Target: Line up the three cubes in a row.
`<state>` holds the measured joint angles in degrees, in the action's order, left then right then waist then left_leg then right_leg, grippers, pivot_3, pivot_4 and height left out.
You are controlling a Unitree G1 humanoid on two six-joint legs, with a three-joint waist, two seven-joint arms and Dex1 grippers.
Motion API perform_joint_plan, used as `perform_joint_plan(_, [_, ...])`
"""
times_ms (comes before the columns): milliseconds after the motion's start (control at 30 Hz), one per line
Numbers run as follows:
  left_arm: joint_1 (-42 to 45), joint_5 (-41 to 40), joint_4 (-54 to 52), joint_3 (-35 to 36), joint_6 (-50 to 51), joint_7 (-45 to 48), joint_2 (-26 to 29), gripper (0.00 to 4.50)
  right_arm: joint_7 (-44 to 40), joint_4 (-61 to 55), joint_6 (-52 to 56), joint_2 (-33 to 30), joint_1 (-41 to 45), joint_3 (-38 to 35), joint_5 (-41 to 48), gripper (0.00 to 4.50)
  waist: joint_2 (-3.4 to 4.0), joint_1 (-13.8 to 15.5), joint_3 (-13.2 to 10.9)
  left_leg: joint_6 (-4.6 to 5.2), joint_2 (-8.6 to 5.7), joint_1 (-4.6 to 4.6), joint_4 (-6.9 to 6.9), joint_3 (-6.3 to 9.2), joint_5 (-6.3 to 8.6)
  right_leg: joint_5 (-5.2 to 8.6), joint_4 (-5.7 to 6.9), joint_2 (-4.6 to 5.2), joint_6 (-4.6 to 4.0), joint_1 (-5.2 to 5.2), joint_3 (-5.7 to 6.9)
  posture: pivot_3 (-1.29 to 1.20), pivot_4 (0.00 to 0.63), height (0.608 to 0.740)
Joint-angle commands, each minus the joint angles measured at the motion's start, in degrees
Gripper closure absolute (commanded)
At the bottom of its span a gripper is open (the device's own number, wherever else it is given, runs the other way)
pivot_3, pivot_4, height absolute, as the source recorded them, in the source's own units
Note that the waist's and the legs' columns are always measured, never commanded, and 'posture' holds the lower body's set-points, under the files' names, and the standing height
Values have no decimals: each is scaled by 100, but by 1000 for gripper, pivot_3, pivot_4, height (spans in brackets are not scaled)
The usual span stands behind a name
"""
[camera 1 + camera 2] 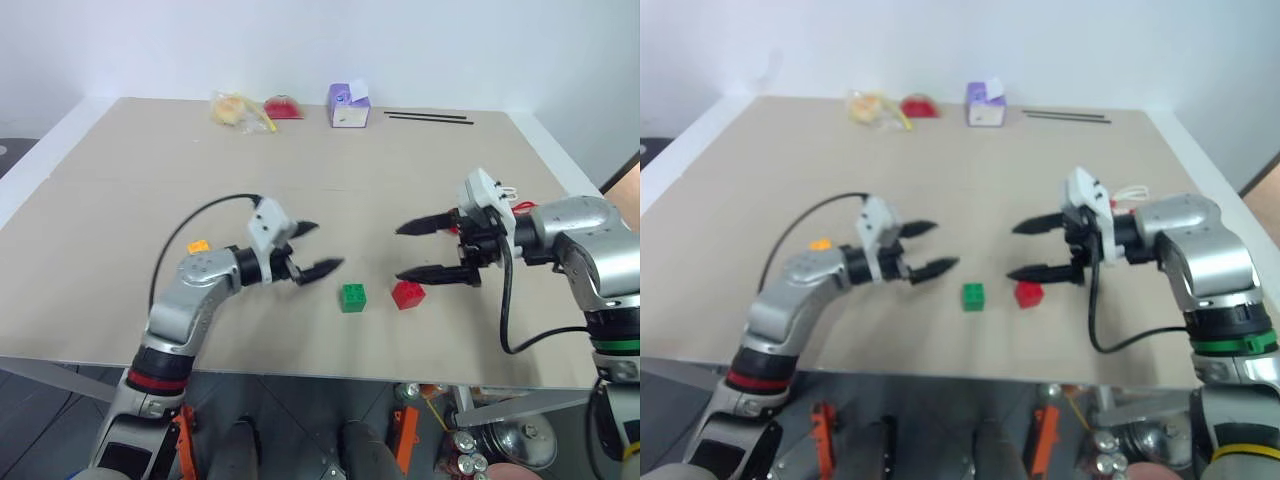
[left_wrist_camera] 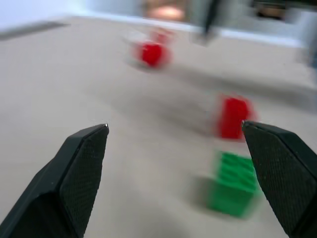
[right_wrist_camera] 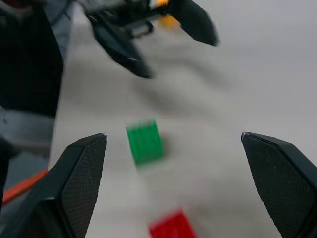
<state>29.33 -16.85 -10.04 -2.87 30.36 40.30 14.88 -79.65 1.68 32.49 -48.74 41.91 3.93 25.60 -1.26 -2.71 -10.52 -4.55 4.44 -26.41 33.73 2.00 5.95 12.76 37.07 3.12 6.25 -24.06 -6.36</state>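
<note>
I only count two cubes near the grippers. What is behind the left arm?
The yellow-orange cube sits on the table just behind the left arm, partly covered by it; its lower edge is hidden. The green cube and red cube lie apart from it.

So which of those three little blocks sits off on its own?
The yellow-orange cube, alone behind the left arm; the green cube and red cube sit side by side.

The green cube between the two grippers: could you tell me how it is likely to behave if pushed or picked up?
The green cube looks like rigid plastic, so probably stiff and light. Its flat base on the table suggests sliding rather than rolling. Its flat sides should probably grip easily.
</note>
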Motion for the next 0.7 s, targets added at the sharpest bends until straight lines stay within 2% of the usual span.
perform_joint_plan(33, [-286,80,-885,689,360,-1264,-190,60,233,-135,122,278,316,-113,177,0,0,-4,0,0,0,0,5,0,0,0,0,0,0,0,0,0,150,740])
perform_joint_plan(167, [-806,414,-1336,1205,409,-2399,-366,60,272,160,-52,688,639,121,16,0,0,-2,0,-1,0,2,10,0,0,-4,0,0,-1,2,0,0,150,740])
perform_joint_plan(267, [-1034,504,-1560,1430,499,-2918,-443,60,145,388,-180,865,817,261,-74,0,-1,-3,0,-1,0,2,11,0,0,-7,0,-1,-4,2,0,0,150,740])
perform_joint_plan(467, [-1364,703,-1835,1411,727,-3676,-728,60,-189,674,-415,990,1021,477,-180,0,-4,21,1,-5,-1,-1,12,0,0,-5,-3,-1,-2,6,0,0,150,740])
perform_joint_plan(533, [-1449,736,-2016,1354,781,-4074,-1111,60,-255,896,-529,1048,1132,558,-285,0,-4,15,1,-5,-1,-1,12,0,0,-5,-3,-2,-2,4,1,0,150,740])
perform_joint_plan(700, [-1618,1056,-2020,1085,787,-4716,-1654,60,-417,1204,-750,1121,1270,695,-463,0,-8,5,3,-5,0,0,11,1,0,-7,-2,-4,-4,2,2,0,150,740])
